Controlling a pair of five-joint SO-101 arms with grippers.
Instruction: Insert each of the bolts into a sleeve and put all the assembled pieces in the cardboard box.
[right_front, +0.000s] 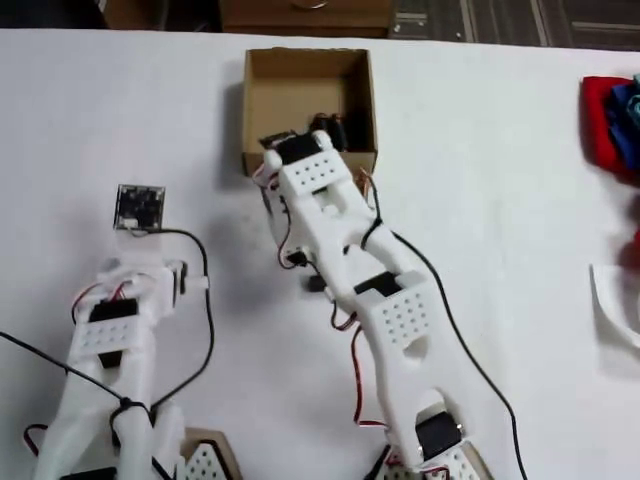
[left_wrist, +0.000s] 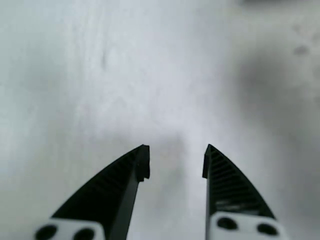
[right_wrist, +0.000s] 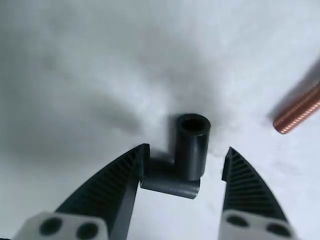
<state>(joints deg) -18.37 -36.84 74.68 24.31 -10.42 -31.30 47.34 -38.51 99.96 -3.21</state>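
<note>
In the right wrist view my right gripper (right_wrist: 185, 160) is open, its fingers on either side of two black sleeves on a pale surface. One sleeve (right_wrist: 191, 145) points its bore towards the camera. The other sleeve (right_wrist: 170, 182) lies across beneath it, touching it. A copper threaded bolt (right_wrist: 300, 114) lies apart from them at the frame's edge. In the high view the right-hand arm leans over the near wall of the cardboard box (right_front: 262, 90), with its dark fingers (right_front: 325, 130) outside. My left gripper (left_wrist: 175, 162) is open over bare white table.
A red and blue bundle of cloth (right_front: 612, 118) and a white curved object (right_front: 612, 310) lie at the table's right edge. The left arm (right_front: 120, 320) stands at the lower left with a black cable (right_front: 208, 320) looping beside it.
</note>
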